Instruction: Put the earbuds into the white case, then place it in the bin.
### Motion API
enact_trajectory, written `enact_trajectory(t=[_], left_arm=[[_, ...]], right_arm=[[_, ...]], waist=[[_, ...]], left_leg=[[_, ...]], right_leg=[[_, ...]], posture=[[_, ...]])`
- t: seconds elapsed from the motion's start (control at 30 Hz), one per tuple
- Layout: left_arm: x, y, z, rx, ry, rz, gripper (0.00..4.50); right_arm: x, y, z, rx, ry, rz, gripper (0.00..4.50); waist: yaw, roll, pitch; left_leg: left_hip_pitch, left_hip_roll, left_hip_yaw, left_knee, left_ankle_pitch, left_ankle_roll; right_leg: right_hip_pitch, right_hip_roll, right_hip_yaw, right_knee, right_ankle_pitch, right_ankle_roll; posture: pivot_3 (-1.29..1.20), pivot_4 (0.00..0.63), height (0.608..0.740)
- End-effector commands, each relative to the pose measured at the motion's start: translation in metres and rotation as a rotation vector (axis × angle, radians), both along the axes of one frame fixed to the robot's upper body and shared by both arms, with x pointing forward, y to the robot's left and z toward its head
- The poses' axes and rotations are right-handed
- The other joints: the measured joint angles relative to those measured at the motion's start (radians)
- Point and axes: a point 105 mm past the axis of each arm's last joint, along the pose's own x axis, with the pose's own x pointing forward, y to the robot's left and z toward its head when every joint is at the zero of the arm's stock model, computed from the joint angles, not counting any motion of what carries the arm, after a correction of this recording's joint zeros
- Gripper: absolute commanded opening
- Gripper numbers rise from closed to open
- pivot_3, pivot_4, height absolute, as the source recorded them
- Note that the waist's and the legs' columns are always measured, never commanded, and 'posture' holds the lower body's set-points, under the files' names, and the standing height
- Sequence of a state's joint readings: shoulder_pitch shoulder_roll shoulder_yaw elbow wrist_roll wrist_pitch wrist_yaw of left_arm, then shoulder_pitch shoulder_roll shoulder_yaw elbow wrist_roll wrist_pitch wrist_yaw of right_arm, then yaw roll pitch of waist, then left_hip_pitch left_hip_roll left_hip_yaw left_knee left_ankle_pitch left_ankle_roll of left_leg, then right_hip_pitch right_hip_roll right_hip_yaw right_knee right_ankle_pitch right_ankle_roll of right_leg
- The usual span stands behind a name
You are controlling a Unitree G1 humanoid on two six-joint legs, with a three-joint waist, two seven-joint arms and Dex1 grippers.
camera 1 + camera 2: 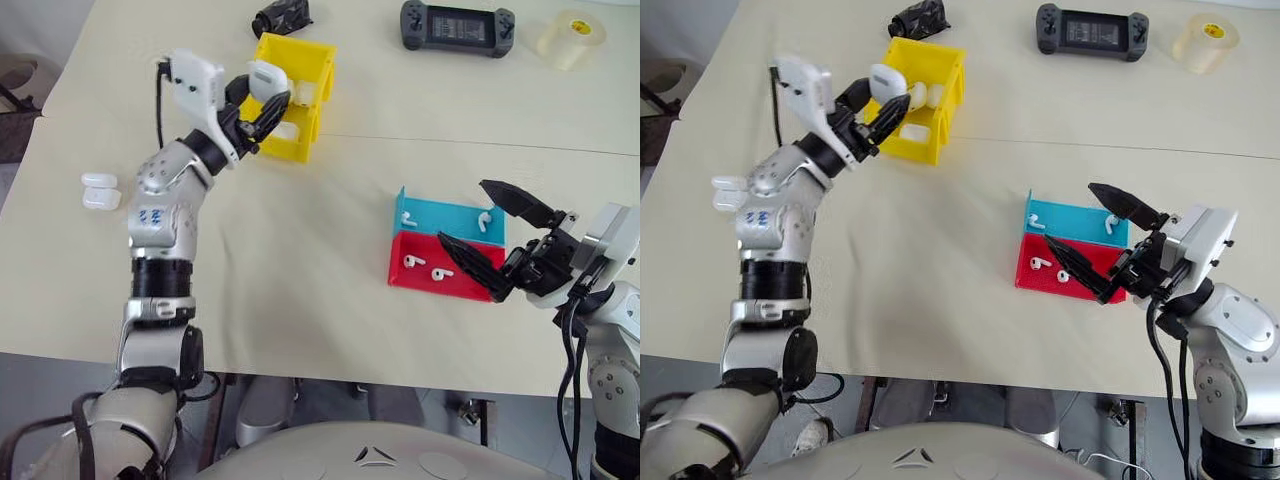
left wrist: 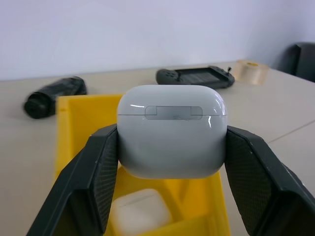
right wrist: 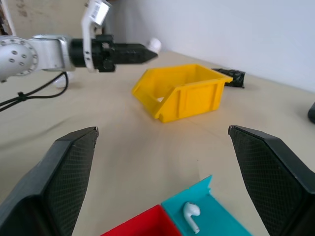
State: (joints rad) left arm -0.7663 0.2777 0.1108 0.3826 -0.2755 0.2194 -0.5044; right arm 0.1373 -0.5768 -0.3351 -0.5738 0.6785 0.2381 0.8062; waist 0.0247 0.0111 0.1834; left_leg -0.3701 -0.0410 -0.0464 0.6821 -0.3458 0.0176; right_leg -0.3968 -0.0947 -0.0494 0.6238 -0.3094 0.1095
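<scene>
Table [image 1: 300,260] was the big cream surface; on it the yellow bin [image 1: 300,75] sat toward the far left, w/ at least two white cases already inside. Blue tray [image 1: 440,215] and red tray [image 1: 430,275] lay side by side near the R arm, loose earbuds [image 1: 413,262] in both.

L gripper [image 1: 268,102] was clamped on the white case [image 2: 172,130], lid shut, held above the bin's near edge, not yet over the middle. R gripper [image 1: 490,235] stood wide open, holding nothing, hovering just over the trays.

Risks, as judged:
- Release too early → case hits the bin's rim or lowered lip and bounces onto the table.
- Glossy, rounded shell pinched only at its sides; could squirt out or rotate if the arm jerks.
- Dropped from height it could knock against the cases inside and pop the lid.
- R fingers close above the trays; a stray move could nudge a tray and scatter earbuds.

Two spare cases [image 1: 100,190] sat by the L elbow; a backswing could sweep them.
</scene>
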Motion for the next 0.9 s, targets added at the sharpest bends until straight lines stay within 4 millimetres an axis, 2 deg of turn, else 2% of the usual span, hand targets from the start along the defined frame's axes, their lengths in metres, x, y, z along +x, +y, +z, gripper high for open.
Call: enact_trajectory(t=[0.03, 0.13, 0.2, 0.23, 0.3, 0.5, 0.53, 0.57, 0.67, 0.73, 0.8, 0.9], left_arm=[[0.011, -0.002, 0.002, 0.012, -0.023, -0.004, 2.8], [0.019, -0.005, 0.001, 0.044, -0.019, 0.001, 2.8], [0.024, -0.002, -0.002, 0.058, 0.001, 0.034, 3.54], [0.024, -0.002, -0.001, 0.041, 0.011, 0.015, 3.72], [0.022, -0.003, -0.001, 0.052, 0.002, -0.005, 4.39], [0.008, -0.001, 0.003, 0.07, -0.047, -0.055, 4.48], [-0.002, -0.001, 0.004, 0.052, -0.037, -0.118, 4.48], [-0.021, -0.003, 0.008, 0.014, -0.048, -0.239, 4.48], [-0.072, 0.004, -0.003, 0.152, -0.086, -0.436, 4.48], [-0.088, 0.01, -0.008, 0.199, -0.088, -0.465, 4.48], [-0.095, 0.015, -0.009, 0.231, -0.102, -0.464, 4.48], [-0.12, 0.047, -0.025, 0.331, -0.08, -0.457, 4.48]], right_arm=[[-0.004, 0.007, 0.008, 0.004, -0.046, 0.012, 4.47], [-0.005, 0.009, 0.007, 0.009, -0.047, 0.01, 4.47], [-0.006, 0.01, 0.006, 0.01, -0.046, 0.006, 4.5], [-0.006, 0.01, 0.006, 0.01, -0.045, 0.003, 4.5], [-0.006, 0.01, 0.005, 0.01, -0.043, 0.0, 4.5], [-0.005, 0.01, 0.004, 0.007, -0.044, -0.002, 4.5], [-0.004, 0.01, 0.004, 0.005, -0.043, -0.002, 4.5], [-0.004, 0.009, 0.003, 0.004, -0.041, -0.002, 4.5], [-0.002, 0.007, -0.002, -0.013, -0.024, 0.016, 4.5], [-0.002, 0.006, -0.004, -0.03, -0.017, 0.03, 4.5], [-0.001, 0.004, -0.006, -0.054, -0.017, 0.041, 4.5], [-0.001, -0.005, -0.01, -0.116, 0.004, 0.089, 4.5]], waist=[[-0.001, 0.0, 0.0], [0.0, -0.001, 0.0], [0.001, -0.001, 0.001], [0.001, -0.001, 0.001], [0.001, -0.001, 0.001], [-0.001, -0.001, 0.001], [-0.001, -0.001, 0.001], [-0.003, -0.001, 0.001], [-0.02, -0.001, 0.001], [-0.024, -0.001, 0.001], [-0.012, -0.001, 0.001], [-0.009, -0.001, 0.001]], left_leg=[[0.0, 0.0, 0.001, 0.0, 0.0, 0.0], [0.0, 0.001, 0.002, 0.0, 0.0, 0.0], [0.0, 0.0, 0.002, 0.0, 0.0, 0.0], [0.0, 0.0, 0.002, 0.0, 0.0, 0.0], [0.0, 0.0, 0.001, 0.0, 0.0, 0.0], [0.0, 0.001, 0.001, 0.0, 0.0, 0.0], [0.0, 0.001, 0.001, 0.0, 0.0, 0.0], [0.0, 0.001, 0.001, 0.001, 0.0, 0.0], [0.0, 0.003, 0.002, 0.0, 0.0, -0.001], [0.001, 0.004, 0.001, 0.0, 0.0, -0.001], [0.001, 0.003, 0.0, 0.001, 0.001, -0.002], [0.002, 0.002, 0.001, 0.001, 0.001, -0.001]], right_leg=[[0.0, 0.0, 0.0, 0.0, 0.0, 0.0], [-0.001, 0.0, -0.002, 0.001, 0.0, 0.0], [-0.001, 0.0, -0.002, 0.001, 0.0, 0.0], [-0.001, 0.0, -0.002, 0.001, 0.0, 0.0], [-0.001, 0.0, -0.002, 0.002, 0.0, 0.0], [-0.001, -0.001, 0.0, 0.002, 0.0, 0.0], [-0.001, -0.001, 0.0, 0.002, 0.0, 0.0], [-0.001, -0.001, 0.0, 0.002, 0.0, 0.0], [-0.001, -0.003, 0.003, 0.002, 0.0, 0.0], [-0.001, -0.003, 0.003, 0.002, 0.0, -0.001], [0.0, -0.004, 0.003, 0.001, 0.0, -0.001], [0.001, -0.005, 0.004, -0.002, 0.0, -0.001]], posture=[[0.0, 0.15, 0.74], [0.0, 0.15, 0.74], [0.0, 0.15, 0.74], [0.0, 0.15, 0.74], [0.0, 0.15, 0.74], [0.0, 0.15, 0.74], [0.0, 0.15, 0.74], [0.0, 0.15, 0.74], [0.0, 0.15, 0.74], [0.0, 0.15, 0.74], [0.0, 0.15, 0.74], [0.0, 0.15, 0.74]])
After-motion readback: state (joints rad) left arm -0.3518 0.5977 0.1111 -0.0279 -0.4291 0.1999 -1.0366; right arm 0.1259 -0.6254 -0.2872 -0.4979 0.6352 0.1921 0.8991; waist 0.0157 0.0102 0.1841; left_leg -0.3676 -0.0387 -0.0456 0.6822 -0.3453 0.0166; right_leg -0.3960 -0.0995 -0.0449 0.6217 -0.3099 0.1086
